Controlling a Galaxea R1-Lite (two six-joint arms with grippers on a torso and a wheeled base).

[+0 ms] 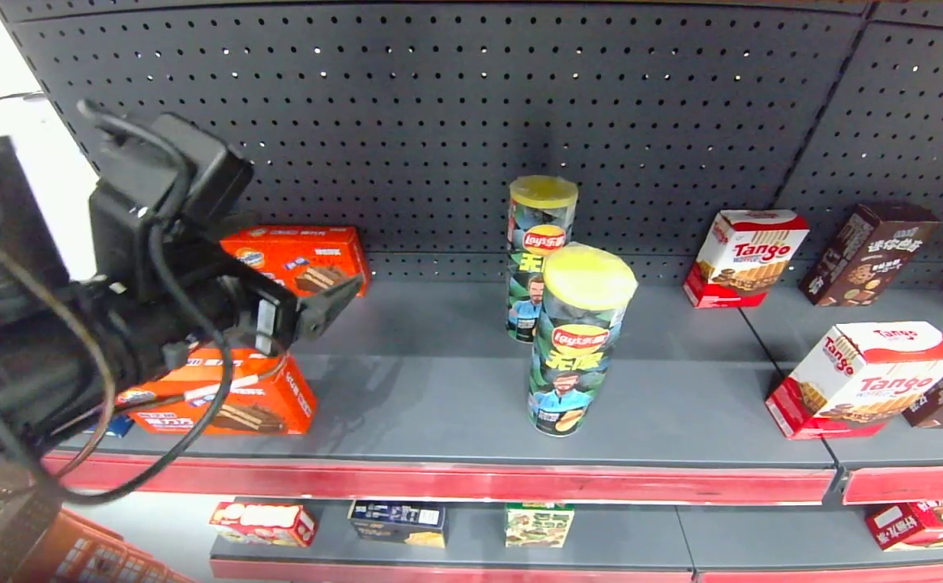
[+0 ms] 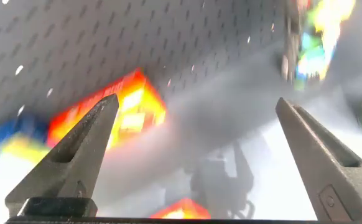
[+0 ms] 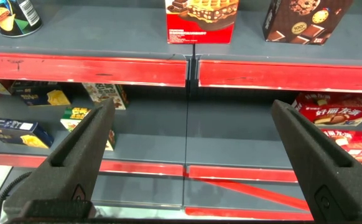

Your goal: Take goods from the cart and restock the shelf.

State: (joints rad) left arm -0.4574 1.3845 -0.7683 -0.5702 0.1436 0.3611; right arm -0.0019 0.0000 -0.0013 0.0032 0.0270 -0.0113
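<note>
Left fingers (image 2: 75,162) stand apart, an orange snack box (image 2: 140,102) just beyond one tip; right fingers (image 3: 75,155) apart, red shelf edge (image 3: 249,74) beyond them.

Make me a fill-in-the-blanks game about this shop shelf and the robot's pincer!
1. The front chip can has a ____ lid.
2. The left pincer is wide ____, holding nothing.
3. The back-left box, close to the left pincer, is ____.
4. The shelf's front strip is ____.
Missing words: yellow, open, orange, red.
</note>
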